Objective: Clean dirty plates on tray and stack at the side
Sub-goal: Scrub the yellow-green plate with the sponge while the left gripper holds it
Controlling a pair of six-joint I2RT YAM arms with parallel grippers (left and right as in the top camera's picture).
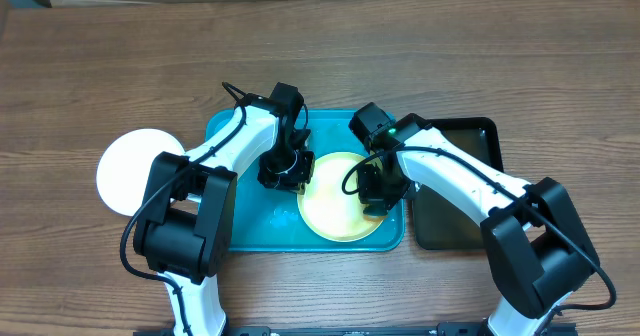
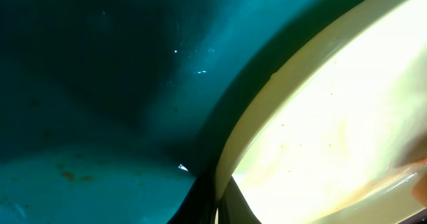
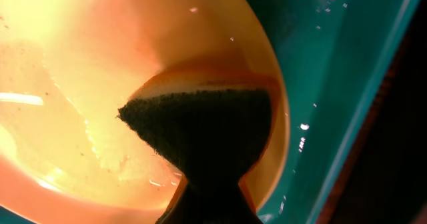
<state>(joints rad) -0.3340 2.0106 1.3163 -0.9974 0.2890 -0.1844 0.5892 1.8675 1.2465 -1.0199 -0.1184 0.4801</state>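
On the teal tray (image 1: pixel 235 231), 4 o'clock sector, I see the yellow plate (image 1: pixel 335 216) lying flat. Left hand (image 1: pixel 283 174) is down at the plate's 10 o'clock rim. Right hand (image 1: pixel 378 196) is over its 3 o'clock side.

Right wrist cam: right hand is clamped on a sponge (image 3: pixel 200 127), dark scrub face toward the camera, yellow layer behind it. The sponge's end presses on the plate's inner surface close to the rim. Plate looks wet there, with fine specks and a shiny film.

Left wrist cam: plate rim runs from 1 o'clock down to 6 o'clock of frame. A dark fingertip (image 2: pixel 200 207) sits right at the rim at 6 o'clock. The left hand is closed at the rim. Tray floor beside the rim is wet, with a few brown specks (image 2: pixel 70 176) at 8 o'clock of frame.

White plate (image 1: pixel 130 171) sits on the counter (image 1: pixel 500 56) at 9 o'clock of the teal tray, close beside its edge. Black tray (image 1: pixel 465 136) sits at 3 o'clock, just beside the teal tray. Right arm crosses over it.
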